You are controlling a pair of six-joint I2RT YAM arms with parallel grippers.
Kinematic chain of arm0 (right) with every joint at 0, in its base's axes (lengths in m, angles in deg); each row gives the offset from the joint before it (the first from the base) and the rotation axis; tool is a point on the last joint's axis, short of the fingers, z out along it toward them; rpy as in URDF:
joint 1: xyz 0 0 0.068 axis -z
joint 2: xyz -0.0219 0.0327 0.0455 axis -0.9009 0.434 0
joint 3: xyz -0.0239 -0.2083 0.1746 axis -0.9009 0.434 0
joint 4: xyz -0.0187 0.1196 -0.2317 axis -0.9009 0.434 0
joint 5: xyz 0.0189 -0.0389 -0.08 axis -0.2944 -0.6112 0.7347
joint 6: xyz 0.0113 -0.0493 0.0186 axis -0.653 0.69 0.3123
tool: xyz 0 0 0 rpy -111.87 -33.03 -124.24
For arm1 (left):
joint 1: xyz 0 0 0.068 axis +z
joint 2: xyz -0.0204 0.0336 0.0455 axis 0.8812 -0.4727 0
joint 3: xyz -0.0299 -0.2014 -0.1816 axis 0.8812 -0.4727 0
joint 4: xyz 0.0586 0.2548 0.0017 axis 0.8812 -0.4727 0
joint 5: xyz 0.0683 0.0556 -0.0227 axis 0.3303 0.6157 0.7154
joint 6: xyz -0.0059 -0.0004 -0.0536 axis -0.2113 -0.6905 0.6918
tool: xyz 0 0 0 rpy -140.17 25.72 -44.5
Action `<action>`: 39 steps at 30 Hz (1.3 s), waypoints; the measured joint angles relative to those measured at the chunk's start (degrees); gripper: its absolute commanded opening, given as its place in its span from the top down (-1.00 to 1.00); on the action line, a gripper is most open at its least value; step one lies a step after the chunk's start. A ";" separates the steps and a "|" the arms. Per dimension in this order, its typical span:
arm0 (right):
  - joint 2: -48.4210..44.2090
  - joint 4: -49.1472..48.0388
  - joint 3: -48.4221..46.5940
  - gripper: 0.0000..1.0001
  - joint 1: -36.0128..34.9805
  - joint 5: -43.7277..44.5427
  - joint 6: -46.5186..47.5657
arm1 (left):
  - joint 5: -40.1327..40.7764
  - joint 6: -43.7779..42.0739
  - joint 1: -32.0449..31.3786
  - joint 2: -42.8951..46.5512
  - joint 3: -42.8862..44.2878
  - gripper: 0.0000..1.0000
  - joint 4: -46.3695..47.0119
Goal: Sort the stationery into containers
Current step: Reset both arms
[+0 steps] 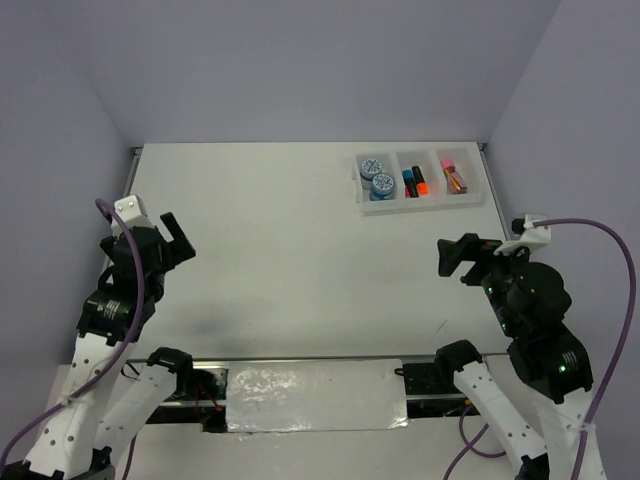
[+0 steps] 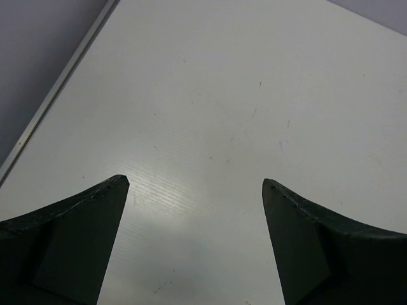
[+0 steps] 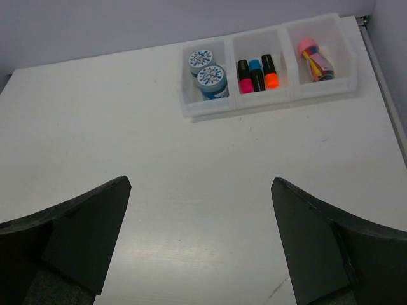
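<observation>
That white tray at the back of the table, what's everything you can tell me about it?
The white tray looks like thin plastic, one long box split into three open compartments side by side. It sits flat at the far right corner of the table. Left holds two blue-and-white rolls, middle three highlighters, right a small pink-lidded container.
</observation>
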 measured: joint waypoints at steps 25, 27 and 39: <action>-5.51 8.02 -0.76 -1.00 -0.02 -0.81 1.44 | -6.10 0.11 -3.37 4.24 -2.60 -0.99 -0.04; -5.51 8.02 -0.76 -0.99 -0.04 -0.94 1.44 | -6.43 0.11 -3.37 4.44 -2.60 -0.99 0.00; -5.51 8.50 -0.76 -1.00 -0.04 -1.40 1.44 | -6.78 0.11 -3.41 4.61 -2.60 -0.99 0.00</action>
